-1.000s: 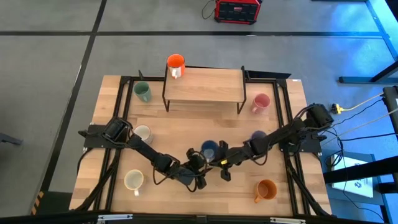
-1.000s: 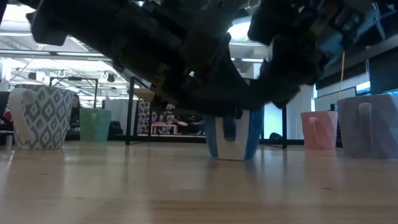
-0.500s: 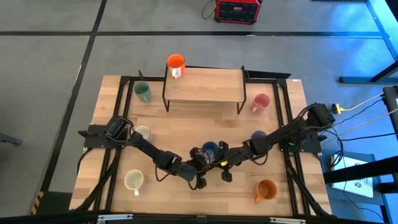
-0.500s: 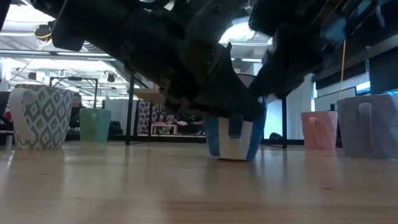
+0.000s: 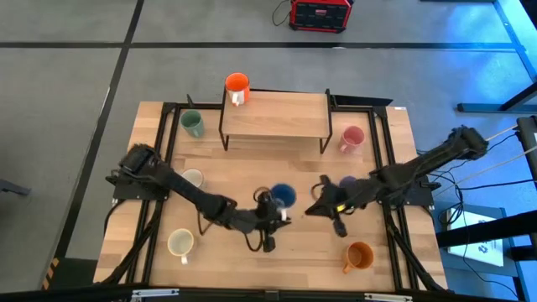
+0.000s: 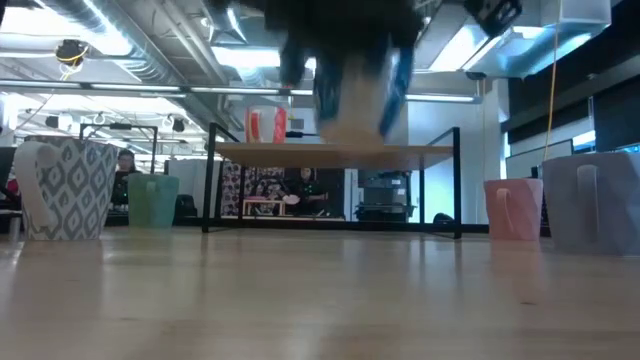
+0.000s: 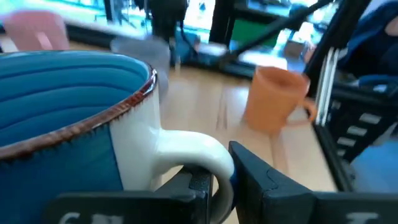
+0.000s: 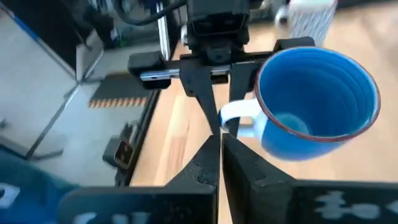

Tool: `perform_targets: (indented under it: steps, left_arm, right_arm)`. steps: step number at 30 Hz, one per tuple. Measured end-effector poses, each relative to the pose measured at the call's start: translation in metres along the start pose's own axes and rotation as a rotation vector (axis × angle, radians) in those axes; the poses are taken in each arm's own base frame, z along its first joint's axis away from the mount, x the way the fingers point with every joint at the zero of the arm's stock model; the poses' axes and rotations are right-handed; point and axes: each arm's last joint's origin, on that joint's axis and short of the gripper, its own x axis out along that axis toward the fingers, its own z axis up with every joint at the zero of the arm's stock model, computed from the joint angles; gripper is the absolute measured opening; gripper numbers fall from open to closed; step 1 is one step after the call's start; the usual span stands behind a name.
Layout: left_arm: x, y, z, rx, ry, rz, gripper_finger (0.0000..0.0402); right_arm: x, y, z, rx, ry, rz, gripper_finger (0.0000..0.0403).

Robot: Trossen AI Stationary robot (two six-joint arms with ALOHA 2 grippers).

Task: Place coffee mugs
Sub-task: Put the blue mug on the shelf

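A dark blue mug [image 5: 283,195] with a white handle hangs above the middle of the table. It shows blurred and high in the low view [image 6: 355,90]. My left gripper [image 5: 270,208] is shut on it from its left-near side. My right gripper [image 5: 321,204] is shut with nothing in it. It hovers just right of the mug and points at it [image 8: 317,99]. An orange-red mug [image 5: 237,84] stands on the left end of the wooden shelf [image 5: 275,115]. My left gripper pinches the mug's white handle [image 7: 202,155] between its two fingers [image 7: 261,180]. The fingers reach in nearly level from the table's left. The mug stays upright with its mouth up, lifted clear of the table.
Mugs stand around the table: green [image 5: 192,123] far left, pink [image 5: 351,137] far right, lavender [image 5: 348,183] under my right arm, amber [image 5: 359,256] near right, white [image 5: 180,243] near left, patterned white [image 5: 193,179] at left. The shelf's black legs stand at the back.
My left gripper has shut on the blue mug's handle and risen, lifting the mug off the table; it stays upright. My right gripper, shut all along, has risen and drawn back toward the table's right edge.
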Motion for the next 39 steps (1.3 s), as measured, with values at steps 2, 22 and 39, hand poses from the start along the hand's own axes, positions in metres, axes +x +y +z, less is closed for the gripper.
perform_targets:
  steps: [2, 22, 39]
  left_arm:
    - [-0.011, 0.007, 0.024, 0.007, -0.038, 0.005, 0.0032]
    - [-0.052, 0.161, 0.138, 0.125, -0.147, 0.031, 0.0031]
    - [-0.025, 0.253, 0.135, 0.114, -0.208, 0.021, 0.0031]
  right_arm:
    - [-0.015, -0.001, 0.005, -0.001, -0.043, -0.016, 0.0007]
    - [-0.060, -0.061, 0.033, 0.095, -0.238, -0.342, 0.0007]
    - [-0.071, -0.105, 0.036, 0.099, -0.191, -0.400, 0.0007]
